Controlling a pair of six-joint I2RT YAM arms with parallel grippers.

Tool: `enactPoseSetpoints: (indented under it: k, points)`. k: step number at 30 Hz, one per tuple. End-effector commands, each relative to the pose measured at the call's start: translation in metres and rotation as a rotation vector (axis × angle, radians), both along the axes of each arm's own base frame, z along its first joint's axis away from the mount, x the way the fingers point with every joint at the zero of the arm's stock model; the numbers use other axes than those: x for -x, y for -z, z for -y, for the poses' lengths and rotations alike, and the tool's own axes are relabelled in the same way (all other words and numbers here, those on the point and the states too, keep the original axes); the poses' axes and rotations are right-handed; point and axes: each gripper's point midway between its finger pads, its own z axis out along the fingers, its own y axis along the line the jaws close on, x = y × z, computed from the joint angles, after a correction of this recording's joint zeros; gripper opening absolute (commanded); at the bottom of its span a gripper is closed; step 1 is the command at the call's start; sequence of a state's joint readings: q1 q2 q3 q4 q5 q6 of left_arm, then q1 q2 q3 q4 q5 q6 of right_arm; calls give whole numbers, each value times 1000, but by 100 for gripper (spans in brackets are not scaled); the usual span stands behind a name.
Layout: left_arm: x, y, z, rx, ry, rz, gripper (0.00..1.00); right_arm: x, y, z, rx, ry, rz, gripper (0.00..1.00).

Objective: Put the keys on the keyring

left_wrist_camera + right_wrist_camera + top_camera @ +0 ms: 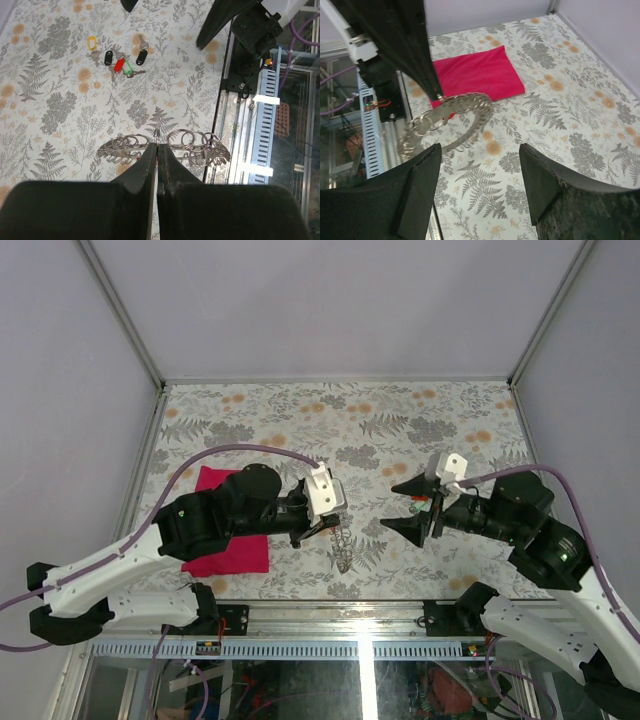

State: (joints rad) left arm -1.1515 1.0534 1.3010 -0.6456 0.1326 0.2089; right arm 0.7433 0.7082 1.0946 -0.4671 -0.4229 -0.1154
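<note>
Pinching the keyring (192,142) in the clenched left gripper (158,146); right gripper (480,150) opposite, released, empty; keys (120,62) loose ahead of the left one, 1 threaded.

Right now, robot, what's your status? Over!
Left gripper shut on the keyring, hanging above the table. Right gripper open, empty. Keys loose on the table, one threaded so far. Nothing seen in the way.

The right tool (479,152) stands with its two dark fingers (415,195) spread wide in the foreground. Beyond them, the left tool (438,95) pinches the keyring (470,107), a silvery loop of linked rings hanging above the floral worktop (570,125). A magenta cloth (480,72) lies flat behind it.
</note>
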Motion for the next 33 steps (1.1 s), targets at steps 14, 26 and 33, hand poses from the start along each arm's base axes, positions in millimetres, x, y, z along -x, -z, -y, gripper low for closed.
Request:
enactPoseSetpoints:
  k: [14,26,33]
  points:
    - [19,-22,23,-2,217,51,0,39,-8,-37,-72,-338,-74,53]
    - [16,-24,29,2,210,48,0,39,11,-50,-52,-416,-123,37]
    - [19,-31,28,21,218,47,0,35,17,-51,-40,-404,-129,35]
